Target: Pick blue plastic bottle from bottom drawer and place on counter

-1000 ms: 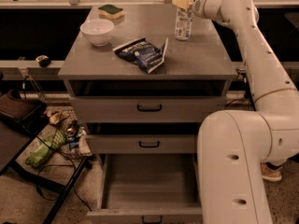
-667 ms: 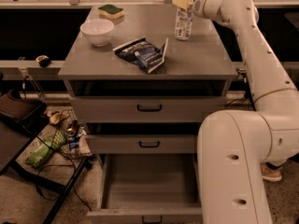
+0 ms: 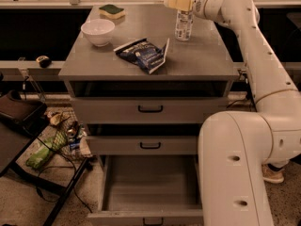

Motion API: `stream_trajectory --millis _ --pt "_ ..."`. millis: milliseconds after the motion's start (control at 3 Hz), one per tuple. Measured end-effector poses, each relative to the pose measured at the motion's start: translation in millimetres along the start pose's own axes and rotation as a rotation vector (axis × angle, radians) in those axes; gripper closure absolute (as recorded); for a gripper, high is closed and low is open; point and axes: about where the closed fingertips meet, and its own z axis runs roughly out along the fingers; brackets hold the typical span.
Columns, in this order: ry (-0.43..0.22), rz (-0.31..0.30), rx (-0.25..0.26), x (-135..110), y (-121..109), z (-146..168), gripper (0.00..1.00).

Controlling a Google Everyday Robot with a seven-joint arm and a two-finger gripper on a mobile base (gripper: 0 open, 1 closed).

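Note:
The blue plastic bottle stands upright on the counter near its back right corner. It is clear, with a bluish-white label band. My gripper is at the bottle's neck, just above the label, reaching in from the right on the white arm. The bottom drawer is pulled open below, and the part of its inside that shows is bare. Its right side is hidden behind my white base.
On the counter stand a white bowl, a yellow-green sponge and a dark blue snack bag. The two upper drawers are closed. A black stand with cables and green clutter is on the floor at the left.

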Motion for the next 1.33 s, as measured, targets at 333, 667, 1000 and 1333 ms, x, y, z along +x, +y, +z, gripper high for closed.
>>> stream_trajectory --millis 333,667,1000,1333 --pt "0.0 0.0 0.0 0 0 0 0.0" --pt "0.024 -0.025 -0.029 -2 6 -5 0.0" --pt "0.061 -0.123 -0.045 -33 9 -42 0.0" --pt "0.105 -0.267 -0.067 -74 17 -96 0.0"
